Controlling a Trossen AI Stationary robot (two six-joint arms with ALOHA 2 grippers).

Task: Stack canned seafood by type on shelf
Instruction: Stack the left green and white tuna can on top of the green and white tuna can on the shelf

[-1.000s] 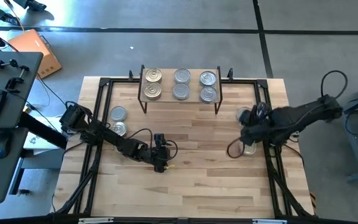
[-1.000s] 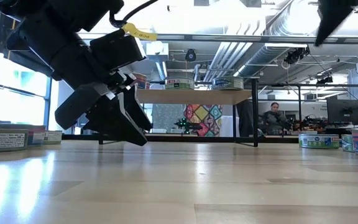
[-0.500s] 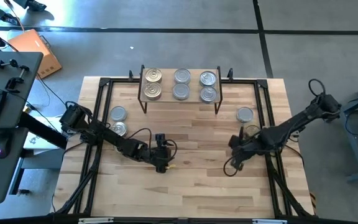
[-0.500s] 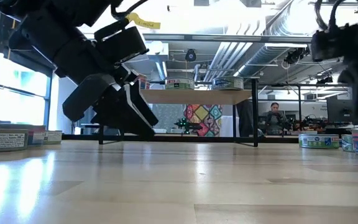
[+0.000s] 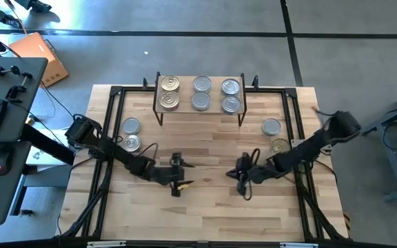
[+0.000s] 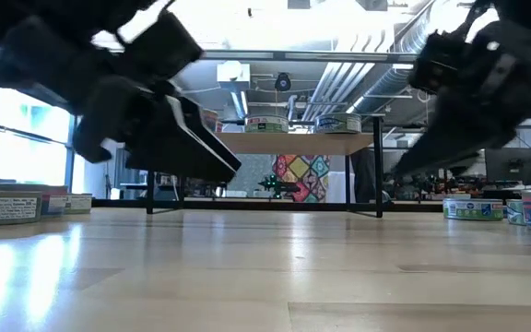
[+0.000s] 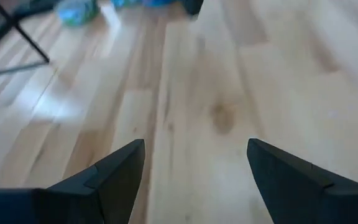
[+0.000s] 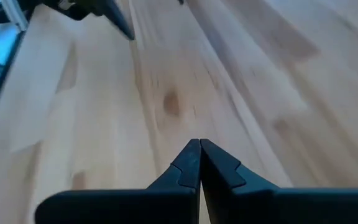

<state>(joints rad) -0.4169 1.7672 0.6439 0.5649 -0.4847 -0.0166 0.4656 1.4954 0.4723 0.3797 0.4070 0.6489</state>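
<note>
Low over bare table (image 5: 209, 207), left gripper (image 5: 178, 184) fingers spread, right gripper (image 5: 240, 180) fingers pressed together, both empty. Beyond their fingertips, six tins (image 5: 200, 101) occupy the shelf (image 5: 214, 95); six others (image 5: 131, 126) flank it.

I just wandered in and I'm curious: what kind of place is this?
Probably a robotics lab or workshop. Two robot arms work at a wooden table with tins on a small shelf, a computer desk stands beside it, and bare ceiling ducts run overhead.

worktop (image 5: 205, 207): butcher-block | shelf (image 5: 200, 94) at far edge: six tins (image 5: 200, 102) | left side: three tins (image 5: 130, 127) | right side: three tins (image 5: 271, 127)
</note>
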